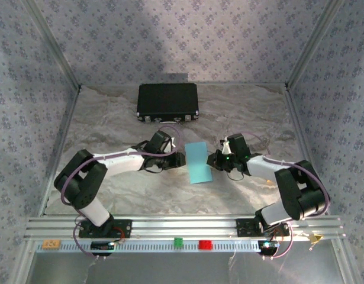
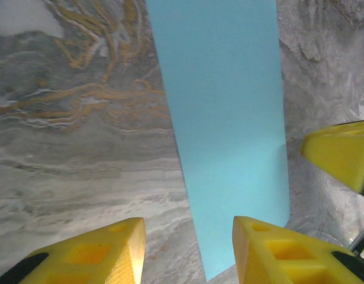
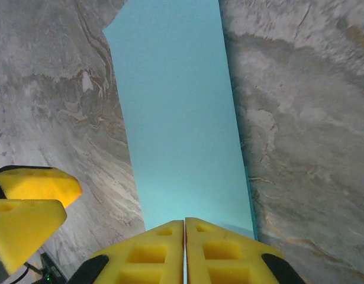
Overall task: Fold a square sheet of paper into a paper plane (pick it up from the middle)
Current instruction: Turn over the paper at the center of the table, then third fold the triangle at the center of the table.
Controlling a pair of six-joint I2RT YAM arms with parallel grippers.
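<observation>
Near edge of the bench [image 1: 253, 112]: red block [image 1: 205, 244] and green block [image 1: 178, 241] sit on the rail [image 1: 170, 225] between the arm bases. They're well clear of the work and not in play.

Mid-bench: the square sheet of paper [image 1: 198, 163] lies flat between the two arms, long axis near-to-far, slightly skewed. It reads as a narrow rectangle, so I'd judge it folded in half. A darker second layer peeks along one long edge in the right wrist view. No nose folds, so not a plane yet.

Right gripper [image 3: 184, 225]: jaws fully closed, tips together right at the sheet's edge on its own side. Likely pinning the paper or pressing the crease. Can't tell if it nips the edge or just bears down.

Left gripper [image 2: 187, 232]: jaws part-open and gripping nothing, straddling the opposite edge near a corner. One finger is over paper, the other over bare bench. My read: it's set to catch that edge for the next fold while the right stops the sheet sliding.

Far edge: black case [image 1: 168, 102] is closed and well apart from the paper — irrelevant here.
</observation>
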